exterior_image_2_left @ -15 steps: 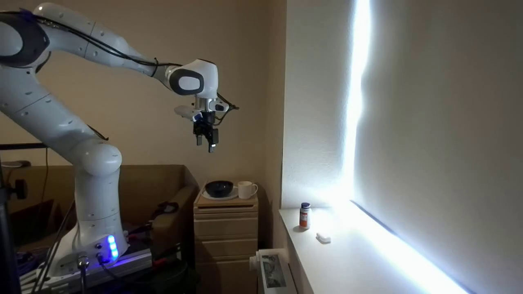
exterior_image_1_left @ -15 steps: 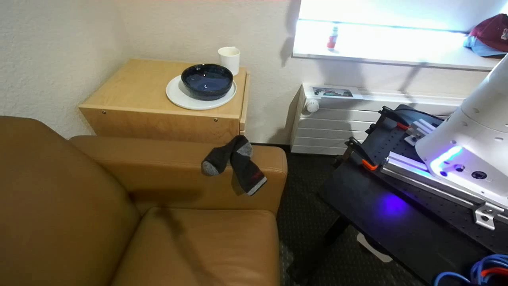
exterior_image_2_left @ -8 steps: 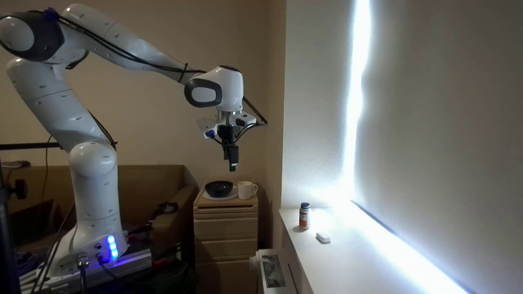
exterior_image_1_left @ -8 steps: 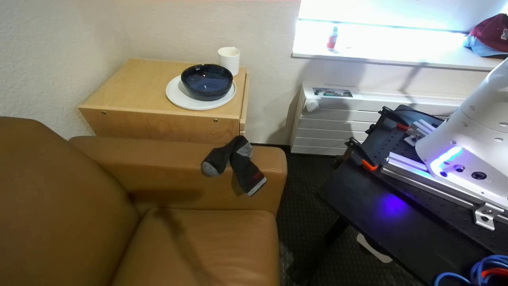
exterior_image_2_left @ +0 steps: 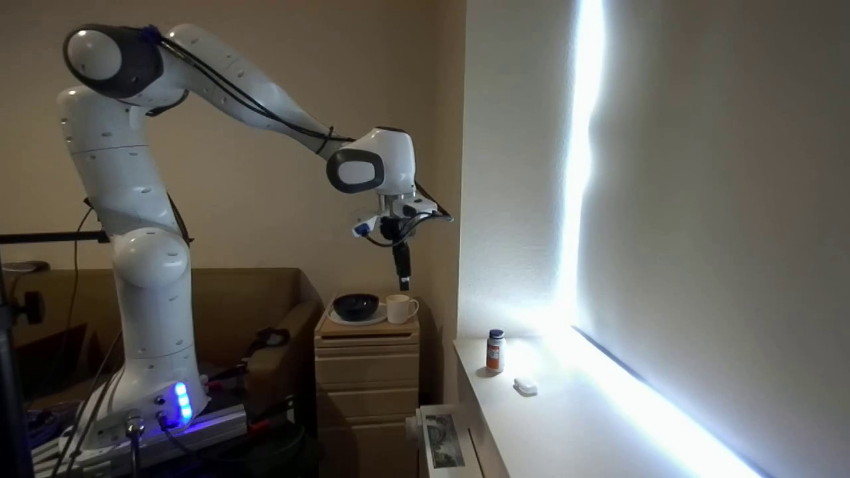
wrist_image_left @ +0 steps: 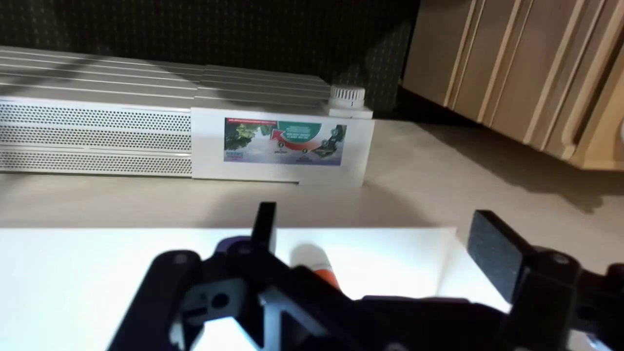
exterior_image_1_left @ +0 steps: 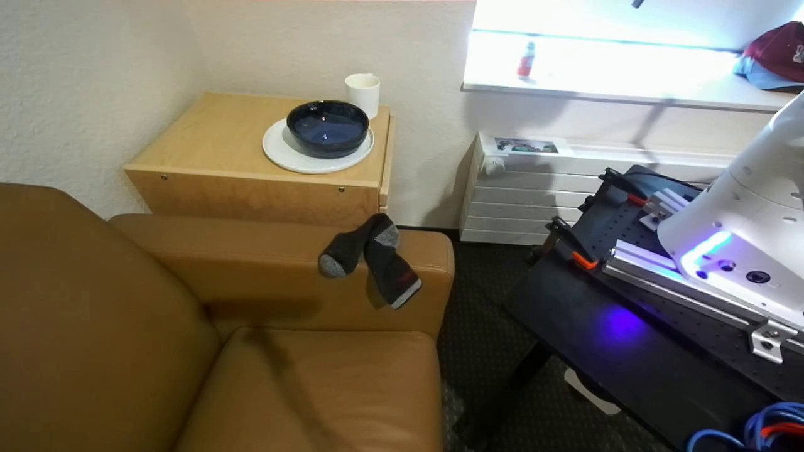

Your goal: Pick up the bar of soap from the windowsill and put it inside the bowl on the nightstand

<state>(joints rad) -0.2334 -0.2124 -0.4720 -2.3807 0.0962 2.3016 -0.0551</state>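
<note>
The pincer hangs spread apart, higher than the bright windowsill above the radiator.

In the wrist view, the jaws partly hide the bottle and the edge crops the nightstand.

Bowl: glossy glaze. Nightstand: smooth wood. Armchair: leather, soft sheen. Socks: matt knit cloth. Wall: rough.

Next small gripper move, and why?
I'd probably shift the gripper toward the soap, high enough to clear the bottle. Soap sits on the sill near the bottle; in the wrist view the jaws are open, holding nothing, and the soap isn't visible.
</note>
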